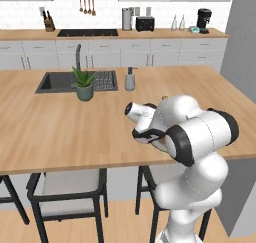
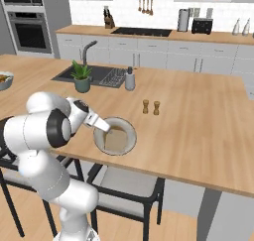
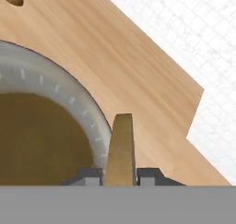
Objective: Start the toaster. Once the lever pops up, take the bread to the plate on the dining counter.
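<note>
I have the hand [image 3: 120,174] clamped on the bread [image 3: 120,147], slice edge-on between the fingers. It hangs over the near rim of the plate [image 2: 130,128] on the table [image 2: 198,131]. Release should come further in, toward the plate's dark middle.

Pale cream plate [image 2: 130,131] with a brown middle; tan bread [image 3: 120,149]; light-wood dining counter [image 2: 198,126]; the toaster [image 2: 202,26], upper right, looks black.
</note>
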